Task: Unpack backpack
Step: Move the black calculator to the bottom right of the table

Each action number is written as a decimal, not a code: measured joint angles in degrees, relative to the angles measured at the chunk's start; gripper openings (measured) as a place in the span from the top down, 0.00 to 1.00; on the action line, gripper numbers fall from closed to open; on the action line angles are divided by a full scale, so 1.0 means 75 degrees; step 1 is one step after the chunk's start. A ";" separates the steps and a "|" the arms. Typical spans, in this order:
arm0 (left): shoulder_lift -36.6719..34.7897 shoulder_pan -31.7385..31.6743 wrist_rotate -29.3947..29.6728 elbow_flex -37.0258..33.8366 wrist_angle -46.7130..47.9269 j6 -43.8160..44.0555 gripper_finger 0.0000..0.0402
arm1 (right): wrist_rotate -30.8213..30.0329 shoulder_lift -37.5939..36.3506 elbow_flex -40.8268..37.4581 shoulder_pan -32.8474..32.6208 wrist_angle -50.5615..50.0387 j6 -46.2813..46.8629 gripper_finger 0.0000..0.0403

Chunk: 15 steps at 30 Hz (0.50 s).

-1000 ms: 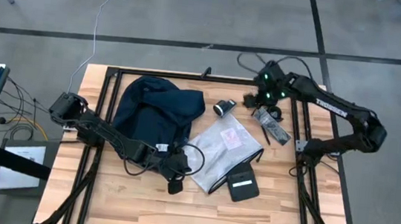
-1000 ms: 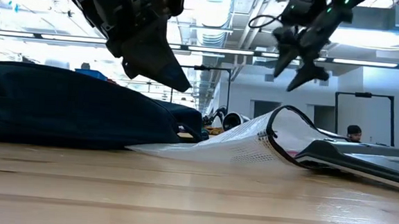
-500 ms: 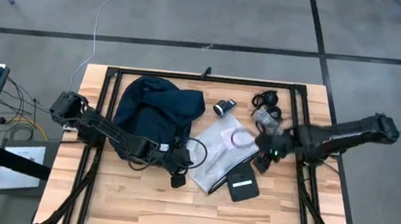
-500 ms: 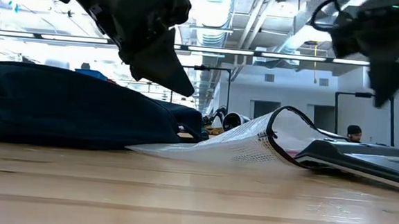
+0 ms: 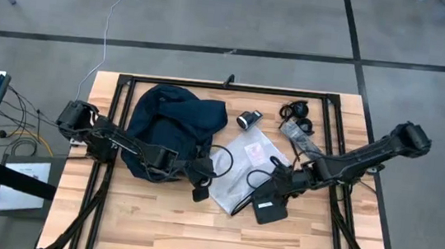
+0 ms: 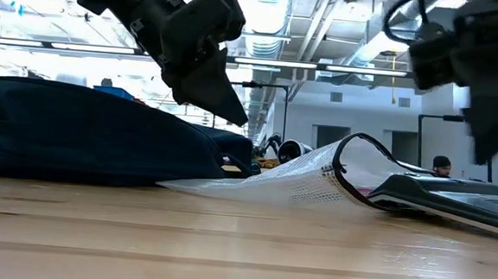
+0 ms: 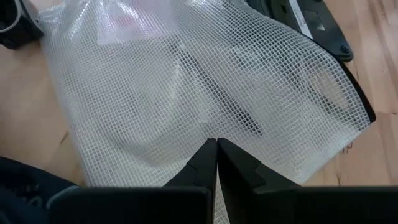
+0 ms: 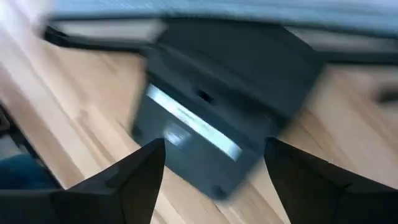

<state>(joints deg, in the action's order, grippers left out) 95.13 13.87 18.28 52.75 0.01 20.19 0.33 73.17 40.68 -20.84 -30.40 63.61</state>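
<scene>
Right gripper (image 5: pixel 280 183) now hangs low over the table, just above the small black flat pouch (image 5: pixel 269 206) with the white label, its two fingers (image 8: pixel 140 186) spread wide with the pouch showing between them in the right wrist view and nothing held. A second ago that arm was up at the far right corner beside the cables and small dark parts (image 5: pixel 299 123) lying there; half a second ago it had swung halfway across, and it has since come on toward the near middle of the table. Judged from that sweep, the right arm has left the pile of unpacked things and is lining up on the pouch, perhaps to shift it aside. Left gripper (image 5: pixel 198 190) has drawn back a little toward the backpack (image 5: pixel 168 127) and hovers off the table at the edge of the clear mesh plastic bag (image 5: pixel 244 167), fingers (image 7: pixel 208 163) pressed together and empty. Lying slumped on the left half of the table, the backpack sits just as it did a second ago, with the mesh bag just beside it and a small dark cylindrical item (image 5: pixel 248 120) beyond that.
</scene>
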 joint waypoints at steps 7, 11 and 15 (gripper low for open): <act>0.0000 0.0000 0.0002 0.0000 0.0036 -0.0106 1.00 | -0.0841 0.0920 0.0228 0.0137 0.0638 -0.0269 0.81; 0.0000 0.0000 0.0003 0.0000 0.0155 -0.0178 1.00 | -0.1237 0.1478 0.0238 0.0192 0.0848 -0.0334 0.97; 0.0000 0.0000 0.0003 0.0000 0.0373 -0.0083 1.00 | -0.1615 0.1845 0.0229 0.0045 0.1102 -0.0164 0.99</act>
<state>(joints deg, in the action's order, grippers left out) 95.13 13.87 18.31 52.75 2.81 19.57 -11.78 87.01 42.39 -20.50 -22.13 62.37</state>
